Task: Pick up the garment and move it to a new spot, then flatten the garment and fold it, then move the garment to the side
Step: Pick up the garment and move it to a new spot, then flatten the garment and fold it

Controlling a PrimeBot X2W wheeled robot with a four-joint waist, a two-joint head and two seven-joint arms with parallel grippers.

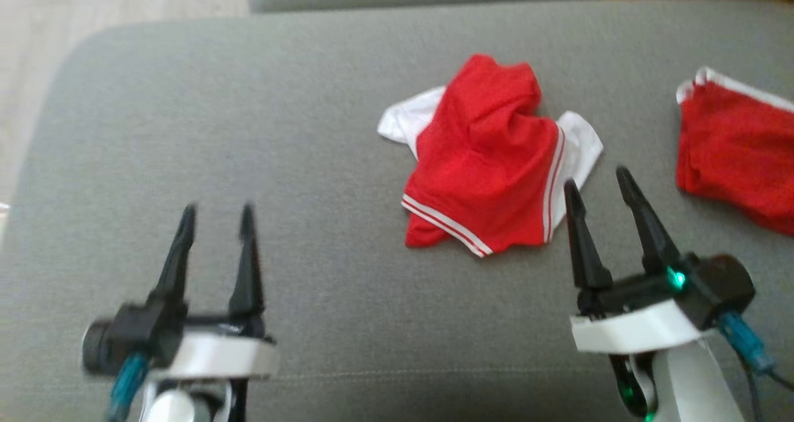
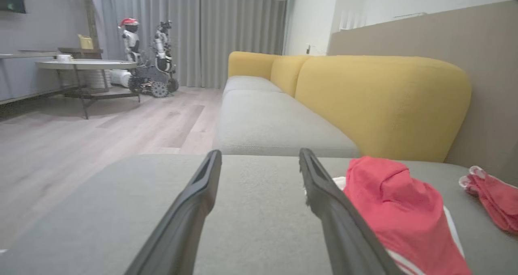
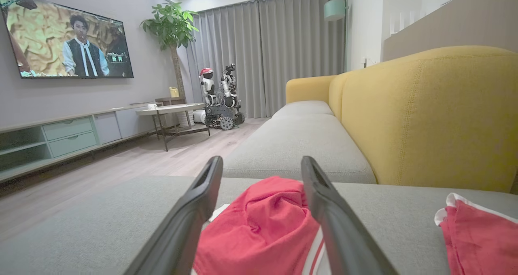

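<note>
The television carries a small caption, too blurred to read.

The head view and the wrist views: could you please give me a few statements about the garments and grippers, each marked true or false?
1. The red and white garment lies crumpled on the grey cushion. True.
2. The left gripper is shut on the garment. False: its jaws stand open over bare cushion, apart from the cloth.
3. The right gripper is open, close by the garment's right edge. True.
4. A second red garment lies to the left of the first. False: it lies to its right.
5. The sofa's backrest is blue. False: it is yellow.
</note>
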